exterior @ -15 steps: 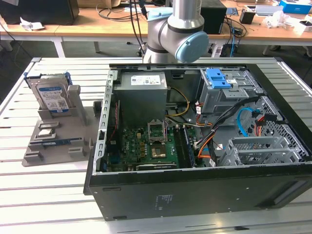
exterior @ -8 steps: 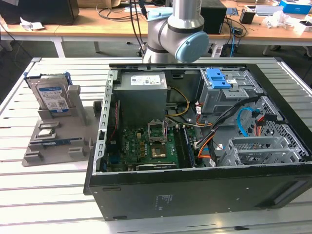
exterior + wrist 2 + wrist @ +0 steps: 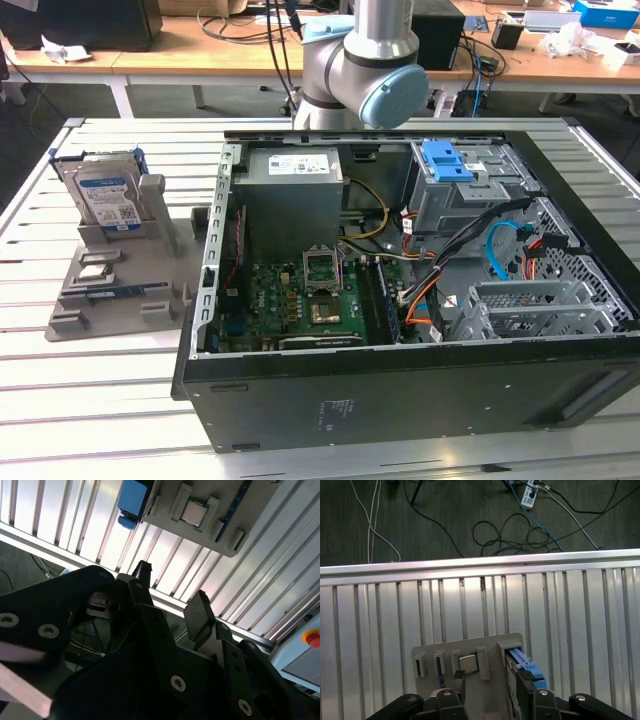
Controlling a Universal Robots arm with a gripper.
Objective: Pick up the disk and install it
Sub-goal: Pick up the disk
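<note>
The disk point(image 3: 105, 195) stands upright in a slot of the grey holder point(image 3: 75, 315) on the slatted desk point(image 3: 100, 400), with the open computer case point(image 3: 400, 380) beside the holder. In the first wrist view the tool point(image 3: 490, 690) faces the holder, released, its fingers point(image 3: 457, 682) spread with nothing between them and clear of the blue-framed disk.

spread pincer point(image 3: 491, 686) hangs by the disk point(image 3: 526, 666) standing in a grey holder point(image 3: 447, 649).
</note>
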